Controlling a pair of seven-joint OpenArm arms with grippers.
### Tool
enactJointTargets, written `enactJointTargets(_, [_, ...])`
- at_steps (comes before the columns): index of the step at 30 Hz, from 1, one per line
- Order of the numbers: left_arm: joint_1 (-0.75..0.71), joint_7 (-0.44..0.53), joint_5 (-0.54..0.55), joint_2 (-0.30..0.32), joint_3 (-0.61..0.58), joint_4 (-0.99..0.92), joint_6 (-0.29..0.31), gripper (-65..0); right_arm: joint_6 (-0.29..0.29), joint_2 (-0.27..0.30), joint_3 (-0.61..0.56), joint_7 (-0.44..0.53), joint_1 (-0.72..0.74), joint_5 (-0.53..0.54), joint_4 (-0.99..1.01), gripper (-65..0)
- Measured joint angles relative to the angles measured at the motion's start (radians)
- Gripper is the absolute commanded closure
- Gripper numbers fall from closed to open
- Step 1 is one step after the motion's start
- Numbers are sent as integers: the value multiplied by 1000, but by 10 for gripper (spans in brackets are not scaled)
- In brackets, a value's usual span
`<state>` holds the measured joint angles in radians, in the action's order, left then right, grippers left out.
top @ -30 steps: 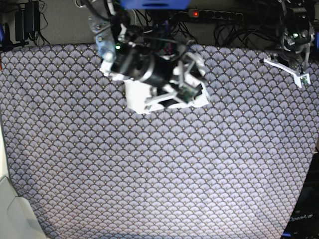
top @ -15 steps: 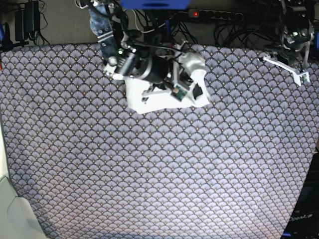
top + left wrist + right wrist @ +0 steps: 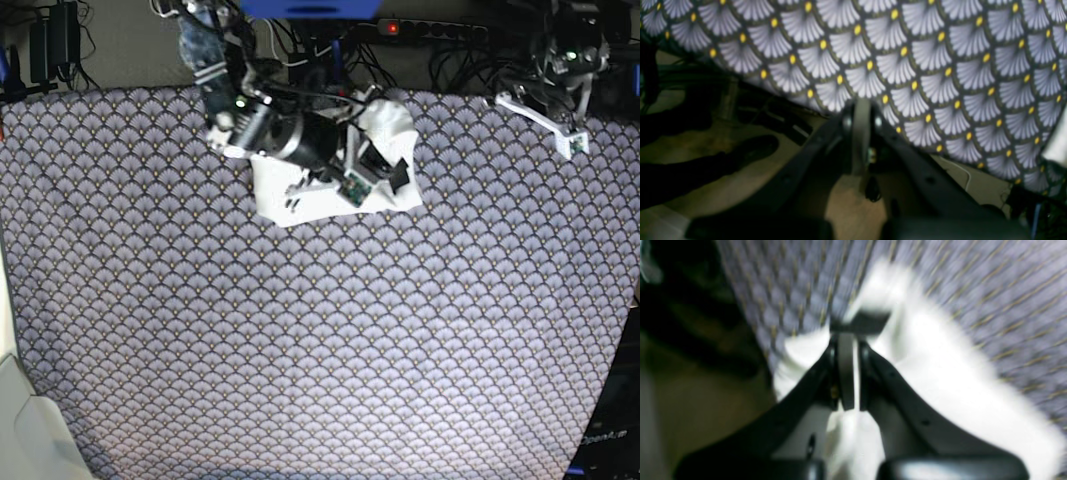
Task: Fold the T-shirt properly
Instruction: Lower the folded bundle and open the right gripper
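Note:
The T-shirt [image 3: 300, 205] lies as a small folded white bundle at the back of the table, plain side up. My right gripper [image 3: 388, 170] hovers over the bundle's right part. In the right wrist view, which is blurred, its jaws [image 3: 848, 336] are shut, with the white T-shirt [image 3: 957, 380] lying below the fingertips. My left gripper [image 3: 575, 143] hangs at the back right corner, far from the shirt. Its jaws [image 3: 862, 106] are shut on nothing above the table's edge.
The table wears a grey scallop-patterned cloth [image 3: 330, 340] with yellow dots. Cables and a power strip [image 3: 430, 30] run behind the back edge. A pale object [image 3: 25, 430] sits off the front left corner.
My right gripper has closed over the right part of the shirt, and the cloth there has humped up. The left arm has swung a little toward the middle of the table.

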<state>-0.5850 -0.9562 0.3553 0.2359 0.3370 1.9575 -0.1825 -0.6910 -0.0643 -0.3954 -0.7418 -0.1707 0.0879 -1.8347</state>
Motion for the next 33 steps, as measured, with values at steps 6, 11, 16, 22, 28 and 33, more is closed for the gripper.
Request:
enactJointTargets(6, [-2,-3,27,-4,-143,8,3,-3,-4,40,7,-79,-13,3,-117,0])
enactJointTargets(11, [38,-4,20,-6,-263,6,-4,-3,-4,84,47,-93,-27,-2,-115,0])
enactJointTargets(16, [107,-8,19,-6,-356,0,-4,-3,-4,103,118,-96,-43,-4,-115,0])
enactJointTargets(22, [154,-8,15,-4,-429,-85,-5,-3,-4,122,165,-97,-72,-3,-117,0])
enactJointTargets(28, [194,20,22,-18,-440,-147,-4,-3,-4,122,228,-89,-69,-2,-120,0])
enactJointTargets(33, [240,44,20,-53,-439,-194,-5,-3,-4,122,267,-94,-63,-2,-148,0])
